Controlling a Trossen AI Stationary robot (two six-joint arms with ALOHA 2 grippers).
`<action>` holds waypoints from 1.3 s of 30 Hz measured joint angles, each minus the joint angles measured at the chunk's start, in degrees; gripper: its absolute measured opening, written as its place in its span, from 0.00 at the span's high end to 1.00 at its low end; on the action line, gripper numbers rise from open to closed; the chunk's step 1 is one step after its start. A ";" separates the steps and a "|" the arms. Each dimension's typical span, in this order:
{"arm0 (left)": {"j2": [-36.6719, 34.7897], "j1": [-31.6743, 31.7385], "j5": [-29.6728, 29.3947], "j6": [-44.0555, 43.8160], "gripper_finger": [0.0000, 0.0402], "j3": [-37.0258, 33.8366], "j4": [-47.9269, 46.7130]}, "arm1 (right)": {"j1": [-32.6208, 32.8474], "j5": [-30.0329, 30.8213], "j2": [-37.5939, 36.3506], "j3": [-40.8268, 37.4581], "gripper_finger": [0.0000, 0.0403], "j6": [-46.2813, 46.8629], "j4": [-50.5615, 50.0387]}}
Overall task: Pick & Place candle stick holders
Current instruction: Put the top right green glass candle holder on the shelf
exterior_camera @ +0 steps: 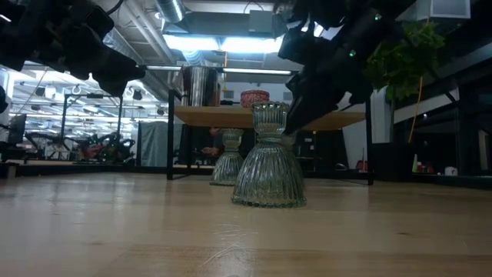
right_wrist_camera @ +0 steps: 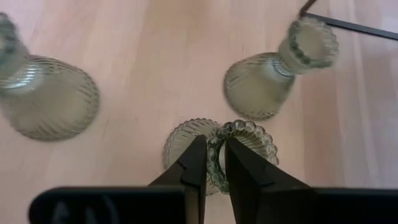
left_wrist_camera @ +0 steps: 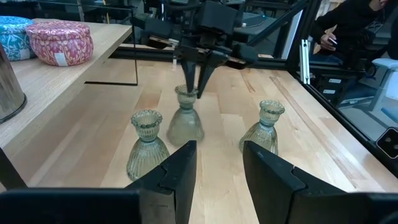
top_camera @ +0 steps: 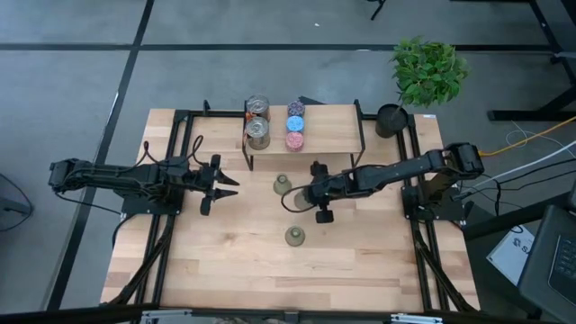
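Note:
Three olive-green vase-shaped holders stand on the table: one nearest the shelf [top_camera: 282,185], a middle one [top_camera: 300,200], and one toward the near edge [top_camera: 294,237]. My right gripper [top_camera: 303,196] is over the middle one [left_wrist_camera: 185,121] and shut on it. Two silvery cans [top_camera: 257,120] and the purple, blue and pink round holders [top_camera: 295,124] rest on the raised wooden shelf [top_camera: 328,121]. My left gripper [left_wrist_camera: 217,168] is open and empty, to the left of the vases, pointing at them. My right gripper pinches the wall of the middle holder's mouth rim [right_wrist_camera: 216,149], one finger [right_wrist_camera: 239,165] inside the mouth and the other outside. The fingers come from above, pointing down. The holder stands upright, and its base [left_wrist_camera: 185,134] looks set on the table.
A black pot with a green plant [top_camera: 423,76] stands at the table's far right corner. The shelf's black frame legs [top_camera: 250,157] stand just beyond the vases. Bare wood lies toward the near edge [top_camera: 270,279]. A person [left_wrist_camera: 348,25] sits beyond the table.

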 joint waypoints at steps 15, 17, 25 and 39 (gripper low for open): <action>-0.04 0.00 0.02 -0.02 0.68 -0.02 -0.04 | 2.48 -1.02 -7.66 -0.31 0.92 5.83 -7.12; -0.07 0.00 0.02 -0.02 0.68 -0.02 -0.02 | 2.48 -0.69 -7.88 -0.31 0.92 5.96 -6.58; -0.07 -0.02 0.02 0.00 0.68 -0.02 0.00 | 2.48 -0.41 -7.94 -0.31 0.92 3.38 -7.38; -0.04 -0.02 0.02 -0.01 0.68 -0.02 -0.02 | 2.63 -2.13 -13.70 3.64 0.92 5.29 -16.16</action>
